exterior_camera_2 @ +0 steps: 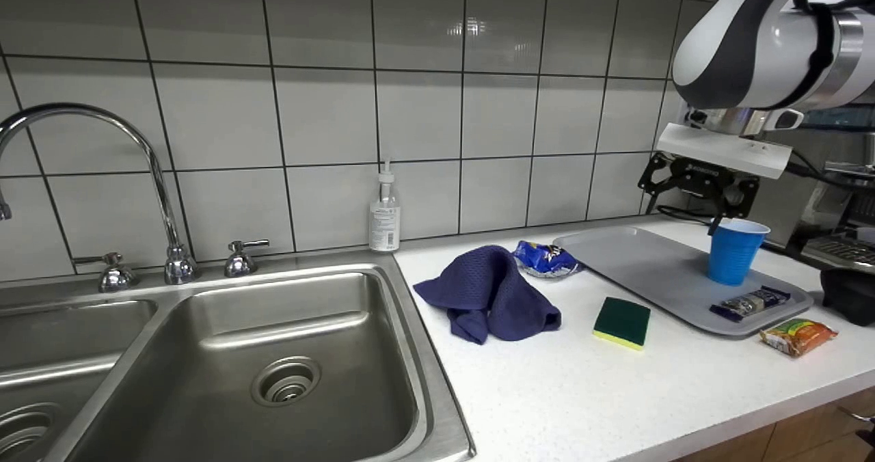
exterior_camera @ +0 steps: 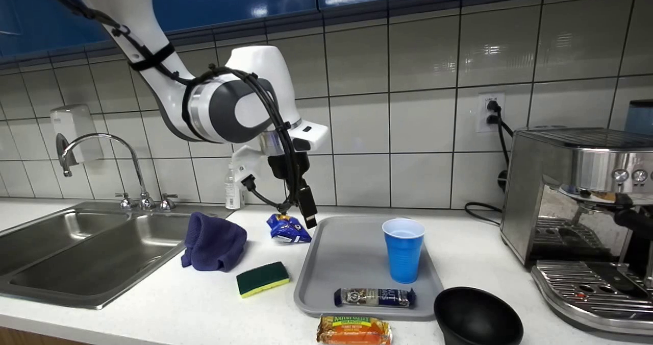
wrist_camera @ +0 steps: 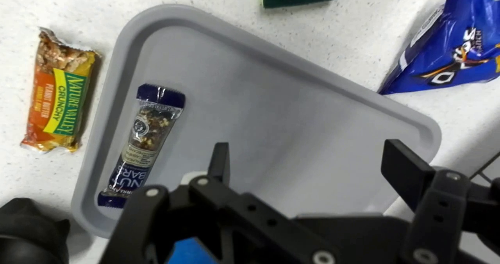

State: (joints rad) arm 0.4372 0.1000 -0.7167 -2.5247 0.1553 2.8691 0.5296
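Observation:
My gripper point(wrist_camera: 306, 150) stands open above the grey tray point(wrist_camera: 273, 111), nothing between its fingers. In both exterior views it hangs over the counter's back part, clear of the tray surface. A blue cup point(exterior_camera: 404, 258) stands upright on the tray; in the wrist view only a blue patch of the cup point(wrist_camera: 191, 252) shows behind the gripper's linkage. A nut bar point(wrist_camera: 142, 139) lies near one end of the tray. Beside that end, on the counter, is an orange-and-green granola bar point(wrist_camera: 58, 96). A blue chip bag point(wrist_camera: 449, 53) sits just outside the tray's opposite end.
A green-and-yellow sponge point(exterior_camera: 262, 278) and a crumpled dark blue towel point(exterior_camera_2: 489, 294) lie between tray and sink point(exterior_camera_2: 260, 352). A black bowl point(exterior_camera: 477, 319) stands near the tray's corner. The coffee machine point(exterior_camera: 586, 197), tiled wall point(exterior_camera: 418, 120) and soap bottle point(exterior_camera_2: 385, 216) bound the counter.

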